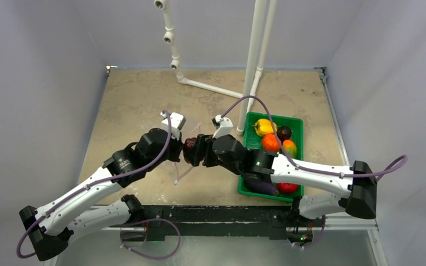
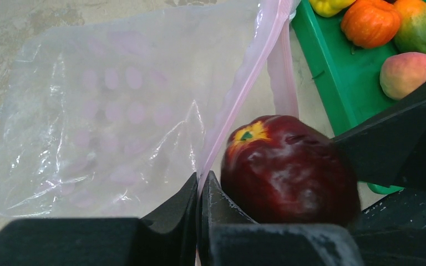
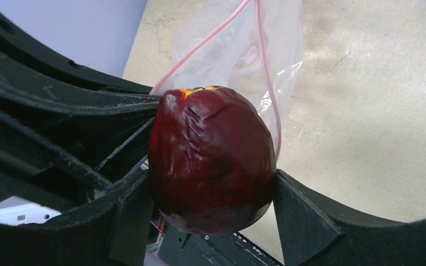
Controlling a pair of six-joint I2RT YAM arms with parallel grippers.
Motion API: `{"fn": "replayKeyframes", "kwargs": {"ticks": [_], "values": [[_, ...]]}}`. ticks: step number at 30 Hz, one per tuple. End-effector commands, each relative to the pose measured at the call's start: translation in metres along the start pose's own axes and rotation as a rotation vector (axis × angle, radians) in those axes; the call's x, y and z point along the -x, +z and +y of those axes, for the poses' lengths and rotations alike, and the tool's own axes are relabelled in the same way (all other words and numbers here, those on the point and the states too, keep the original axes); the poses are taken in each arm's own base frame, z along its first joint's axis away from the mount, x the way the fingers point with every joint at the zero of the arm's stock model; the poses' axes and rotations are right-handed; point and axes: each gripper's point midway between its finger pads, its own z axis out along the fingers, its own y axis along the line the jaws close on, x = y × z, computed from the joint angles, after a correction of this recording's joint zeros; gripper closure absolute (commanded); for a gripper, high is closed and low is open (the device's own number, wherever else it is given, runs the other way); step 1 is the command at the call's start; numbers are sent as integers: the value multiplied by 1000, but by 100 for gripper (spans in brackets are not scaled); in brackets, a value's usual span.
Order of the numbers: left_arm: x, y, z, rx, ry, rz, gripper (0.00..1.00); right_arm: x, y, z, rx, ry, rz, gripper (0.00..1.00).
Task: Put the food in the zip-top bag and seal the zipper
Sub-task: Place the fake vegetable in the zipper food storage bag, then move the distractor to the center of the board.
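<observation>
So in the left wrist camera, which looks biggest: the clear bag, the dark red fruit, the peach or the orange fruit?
Clear bag, by far.
Dark red fruit, though nearness to the camera inflates it.
Peach and orange fruit look alike; no ranking between them.

Two arms, left arm (image 1: 89,191) and right arm (image 1: 310,169), white link shells, black joint housings, thin purple cable (image 1: 144,160) looping along each, white camera block at each wrist, matte black left gripper (image 2: 201,185) with dusty, scuffed edges
</observation>
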Motion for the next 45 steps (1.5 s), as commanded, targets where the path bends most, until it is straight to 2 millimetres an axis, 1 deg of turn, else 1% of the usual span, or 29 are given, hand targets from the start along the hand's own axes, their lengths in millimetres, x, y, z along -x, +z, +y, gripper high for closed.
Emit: {"fn": "replayKeyframes", "kwargs": {"ticks": [1,5,7,10,16,18,21,24,28,31,34,37,40,42,44,45], "values": [[14,-4,-3,-18,-36,-63,100,-7,14,9,15,57,6,92],[14,-4,-6,-33,-34,-62,100,-12,24,7,-10,82,12,90],[13,-3,-7,-38,-29,-57,100,-11,29,8,-25,84,7,86],[12,-2,-7,-38,-27,-48,100,-6,35,11,-37,86,-12,74],[10,-1,-7,-34,-24,-42,100,9,39,17,-57,94,-59,37],[9,0,-6,-30,-22,-38,100,13,39,18,-65,95,-71,26],[9,1,-6,-28,-21,-34,100,18,36,18,-75,96,-86,15],[9,1,-6,-26,-21,-34,100,24,35,19,-72,97,-103,9],[8,1,-5,-22,-20,-32,100,29,32,21,-69,92,-118,7],[7,2,-5,-17,-20,-28,100,37,23,20,-83,90,-129,8],[7,2,-4,-15,-19,-26,100,45,11,18,-89,95,-144,14],[7,3,-4,-11,-19,-24,100,44,-2,9,-119,107,-121,22],[6,3,-4,-9,-17,-19,100,49,-16,-8,-194,116,-140,29],[6,3,-3,-9,-17,-18,100,52,-23,-24,-264,128,-153,36],[6,3,-4,-11,-16,-19,100,55,-27,-44,-347,151,-161,45],[6,3,-4,-12,-16,-17,100,56,-30,-58,-396,150,-157,47]]}}
